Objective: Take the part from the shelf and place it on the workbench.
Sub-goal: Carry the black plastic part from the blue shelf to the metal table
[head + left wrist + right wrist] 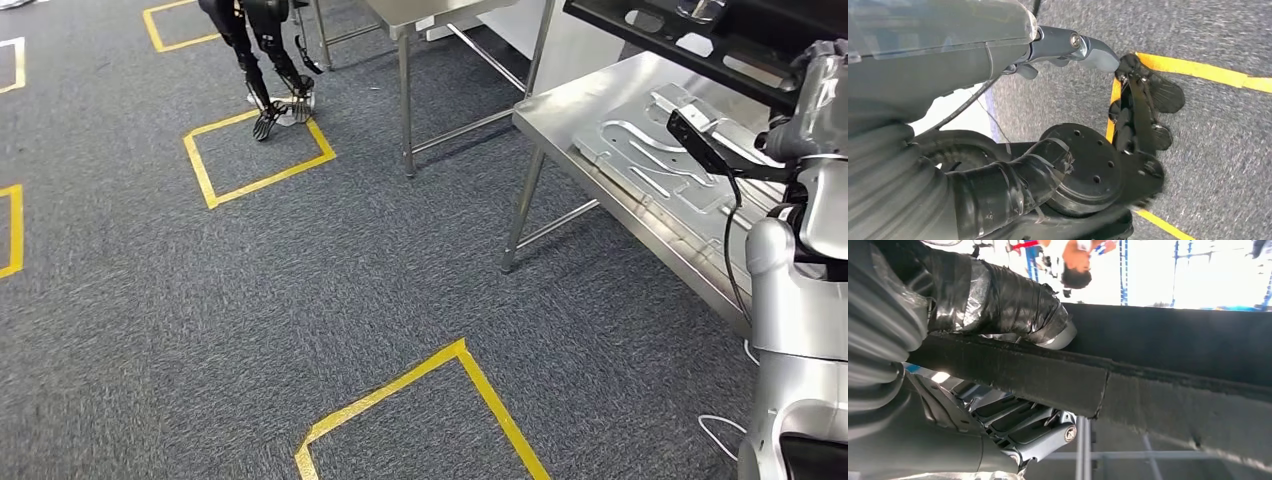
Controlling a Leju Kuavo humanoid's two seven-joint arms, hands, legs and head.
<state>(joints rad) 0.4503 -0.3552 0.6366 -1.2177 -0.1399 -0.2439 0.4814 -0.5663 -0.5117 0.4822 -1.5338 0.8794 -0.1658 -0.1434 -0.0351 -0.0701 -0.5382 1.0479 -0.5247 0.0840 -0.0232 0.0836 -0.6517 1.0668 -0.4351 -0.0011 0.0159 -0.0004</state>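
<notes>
Grey carpet (300, 280) marked with yellow tape squares (258, 155) covers the floor. At its right side stands a stainless steel worktop (560, 110) on thin legs. A silvery cast metal plate with raised ribs (650, 150) lies flat on the worktop, close to its front edge.

Our right hand (973, 295) is raised above the worktop's far side. Its dark taped thumb lies on one side of the rim of a flat black panel (700, 40) and its grey fingers on the other, so we judge the panel clamped between them. We take this panel to be the part. It hangs in the air over the worktop, above the silvery plate and not touching it.

Our left hand (998, 55) hangs down over the carpet with nothing in it. Its fingers are spread.

The step in hand looks like the set-down. To do it well we should:
- keep the panel level;
- bring it down over a bare stretch of worktop, or squarely onto the plate, not half across its ribs;
- let a long edge touch first;
- loosen the grip only once the panel's weight rests fully.

A one-sided hold on so wide a panel may let its far end sag or swing.
</notes>
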